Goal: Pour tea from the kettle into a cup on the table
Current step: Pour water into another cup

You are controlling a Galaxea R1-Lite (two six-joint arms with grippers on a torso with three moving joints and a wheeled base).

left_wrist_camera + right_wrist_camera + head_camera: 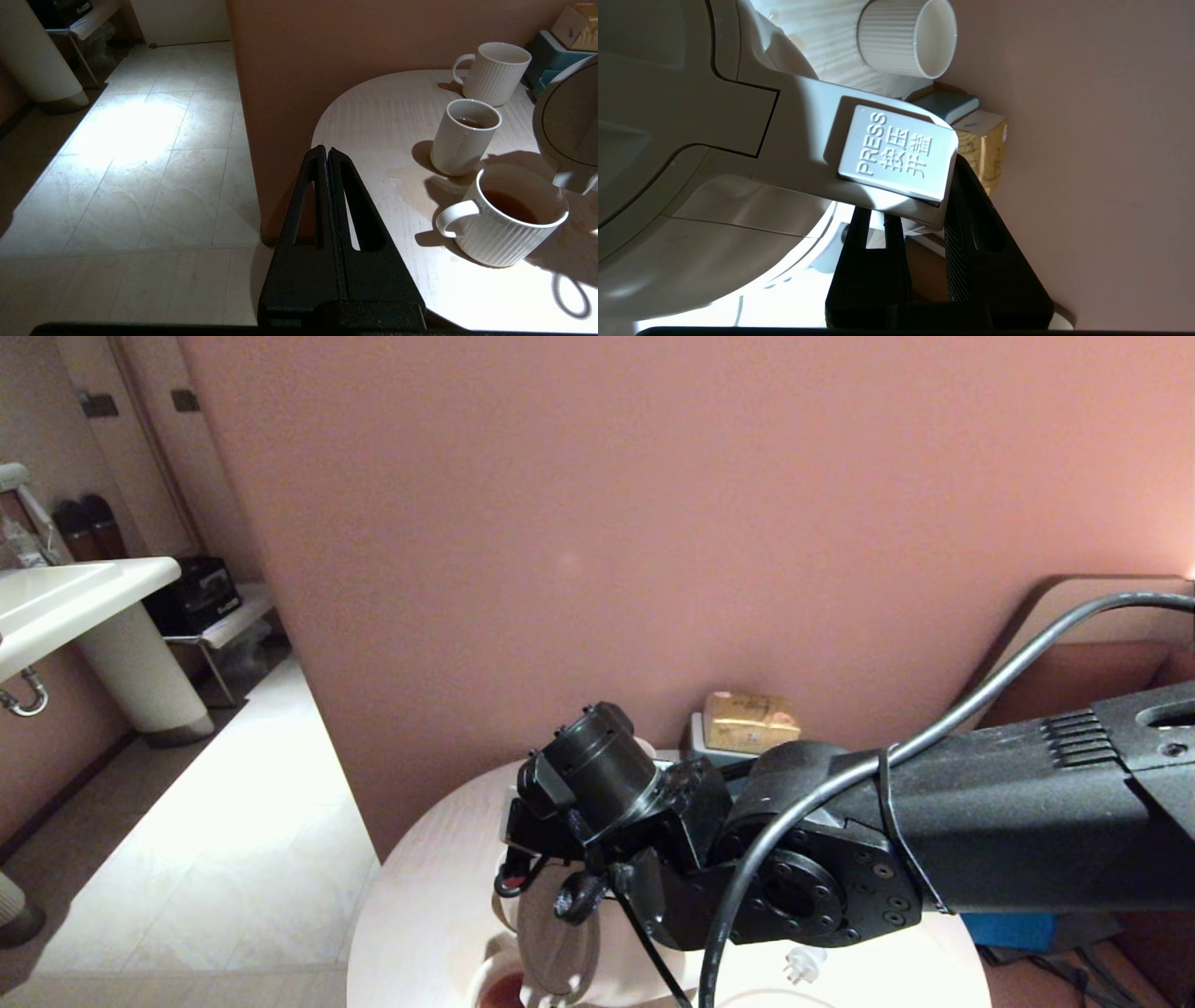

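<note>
My right gripper (920, 200) is shut on the loop handle of the white kettle (691, 116), just below its PRESS button. The kettle (567, 126) hangs tilted over the round white table (373, 107), its lid facing the left wrist camera. Its spout (575, 181) sits at the rim of a wide ribbed mug (507, 233) that holds dark tea (511, 205). I see no stream. Just behind this mug stands the plain handleless cup (462, 140), with a little tea in it. In the head view my right arm covers most of the kettle (558, 933). My left gripper (327, 151) is shut and empty, parked beside the table edge.
A second ribbed mug (495, 72) stands at the back by the wall, next to a gold box (752, 721) on a teal box. A wet patch (416, 182) lies on the table left of the cups. A white plug (801, 966) lies under my right arm.
</note>
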